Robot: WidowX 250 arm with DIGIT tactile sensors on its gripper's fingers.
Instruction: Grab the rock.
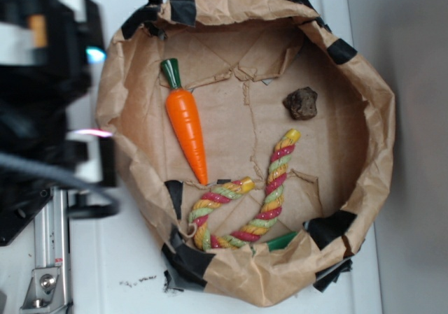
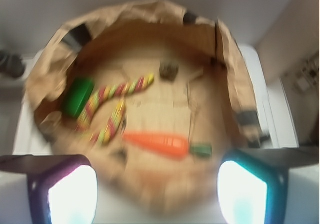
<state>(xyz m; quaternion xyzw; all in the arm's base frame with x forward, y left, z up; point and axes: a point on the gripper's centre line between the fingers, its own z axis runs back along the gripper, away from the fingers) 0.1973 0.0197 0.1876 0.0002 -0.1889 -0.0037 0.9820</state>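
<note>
Step in hand: approach, nothing grabbed yet. Your gripper (image 2: 159, 184) sits outside the crumpled brown paper-lined basket w/ black tape patches (image 1: 378, 118), at its near edge in the wrist view; both glowing finger pads (image 2: 72, 194) show at the bottom corners, wide apart and empty, so jaws read as wide open. In the exterior view the arm is just a dark blur at the left edge, well apart from the target.

The small dark brown lumpy rock (image 1: 301, 103) lies on the basket floor, upper right in the exterior view, alone, not touching anything. The braided red/yellow/green rope toy (image 1: 269, 188) ends near it but apart. The orange plastic toy carrot w/ green top (image 1: 185, 122) lies on the other side of the floor, between you and the rock as the wrist cam sees it. A green block (image 2: 77, 97) sits by the rope at the wall, mostly hidden in the exterior view.

Next move, my read: carry the gripper over the rim, past carrot, centre over rock, then descend w/ jaws kept wide. Rock is short and irregular, so go low, close to the paper. Wrist view is blurred, so exact alignment can't be judged.
</note>
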